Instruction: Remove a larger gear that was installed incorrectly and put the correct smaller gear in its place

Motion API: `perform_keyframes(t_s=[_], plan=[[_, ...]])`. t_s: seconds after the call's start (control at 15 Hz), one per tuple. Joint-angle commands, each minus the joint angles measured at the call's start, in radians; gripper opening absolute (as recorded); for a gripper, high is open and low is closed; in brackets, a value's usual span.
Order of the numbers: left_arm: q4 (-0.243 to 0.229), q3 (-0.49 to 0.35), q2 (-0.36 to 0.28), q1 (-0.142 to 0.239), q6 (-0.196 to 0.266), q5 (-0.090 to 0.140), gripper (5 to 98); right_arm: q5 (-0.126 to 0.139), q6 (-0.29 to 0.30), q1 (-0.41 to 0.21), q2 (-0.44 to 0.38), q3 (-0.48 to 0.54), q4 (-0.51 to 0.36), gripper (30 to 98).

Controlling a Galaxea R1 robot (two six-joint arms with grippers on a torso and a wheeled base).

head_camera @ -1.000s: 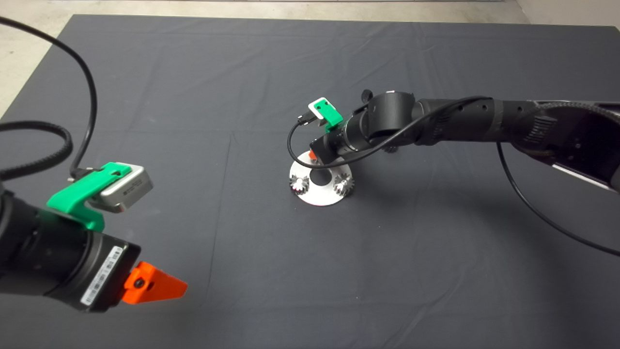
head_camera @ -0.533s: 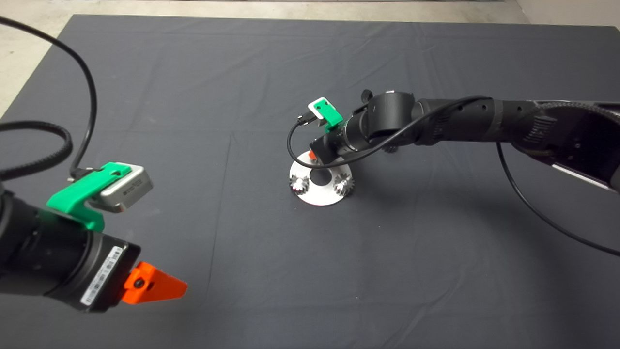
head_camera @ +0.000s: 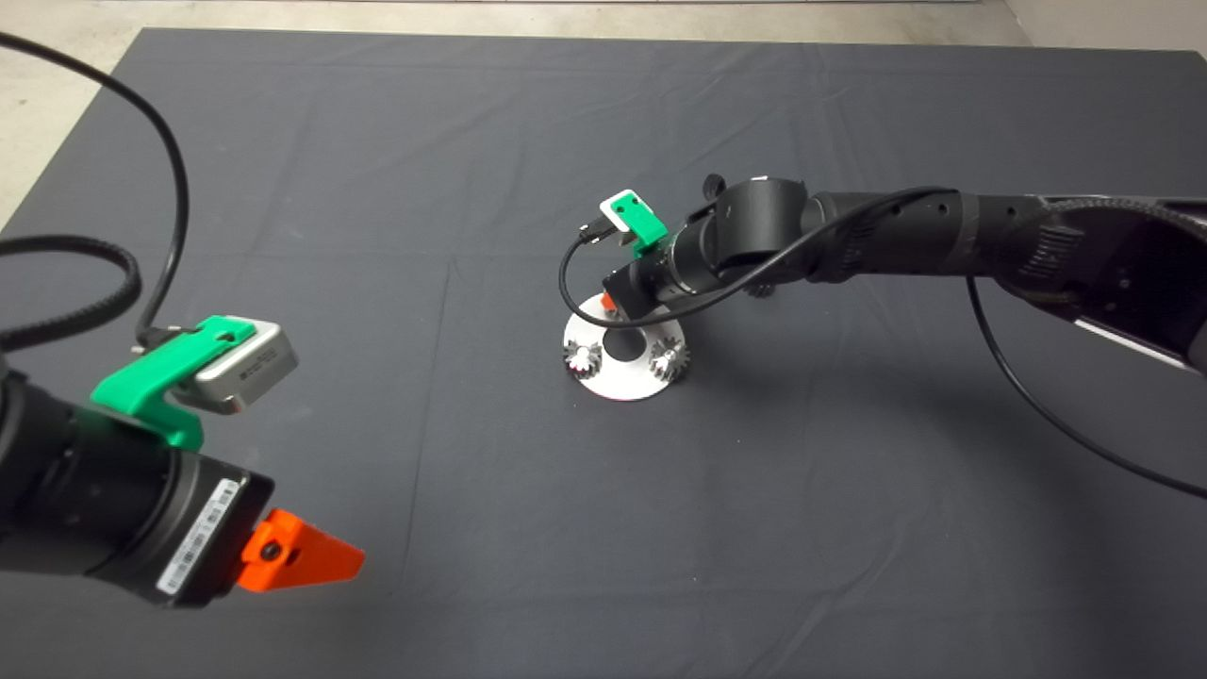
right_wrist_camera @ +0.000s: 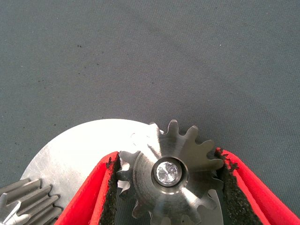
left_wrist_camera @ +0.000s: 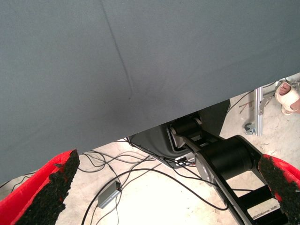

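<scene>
A round silver plate lies mid-mat with two shiny pinned gears on its near side. My right gripper is down at the plate's far edge. In the right wrist view its pads press both sides of the larger gear. That gear is shiny grey and straight-toothed, and it sits on a shiny pin on the plate. A dark toothed edge peeks from behind the right forearm; I cannot tell if it is the smaller gear. My left gripper is open, empty and parked at the lower left.
The right arm and its cable stretch in from the right over the mat. The left wrist view shows the mat edge, the robot base, floor cables and a person's sandalled foot.
</scene>
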State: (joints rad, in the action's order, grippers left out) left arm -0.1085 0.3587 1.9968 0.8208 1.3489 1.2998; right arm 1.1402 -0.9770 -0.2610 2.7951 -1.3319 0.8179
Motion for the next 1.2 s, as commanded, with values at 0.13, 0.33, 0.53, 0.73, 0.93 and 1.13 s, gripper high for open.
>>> perform_keyframes(t_s=[0.13, 0.33, 0.53, 0.73, 0.93, 1.13], plan=[[-0.013, -0.014, 0.0, 0.014, 0.003, -0.001, 98.1, 0.001, -0.011, -0.052, 0.001, 0.028, 0.026, 49.4], [-0.013, -0.014, 0.0, 0.014, 0.003, -0.001, 98.1, 0.001, -0.011, -0.067, -0.002, 0.045, 0.023, 49.5], [-0.013, -0.014, 0.0, 0.014, 0.004, -0.001, 98.1, 0.003, -0.014, -0.084, -0.007, 0.071, 0.02, 49.3], [-0.013, -0.012, 0.0, 0.014, 0.004, -0.001, 98.1, 0.012, -0.014, -0.103, -0.027, 0.103, 0.018, 49.3], [-0.013, -0.012, 0.0, 0.014, 0.004, -0.001, 98.1, 0.013, -0.015, -0.103, -0.083, 0.136, 0.018, 49.3], [-0.013, -0.014, 0.0, 0.014, 0.004, -0.001, 98.1, 0.116, -0.012, -0.104, -0.123, 0.208, 0.02, 49.3]])
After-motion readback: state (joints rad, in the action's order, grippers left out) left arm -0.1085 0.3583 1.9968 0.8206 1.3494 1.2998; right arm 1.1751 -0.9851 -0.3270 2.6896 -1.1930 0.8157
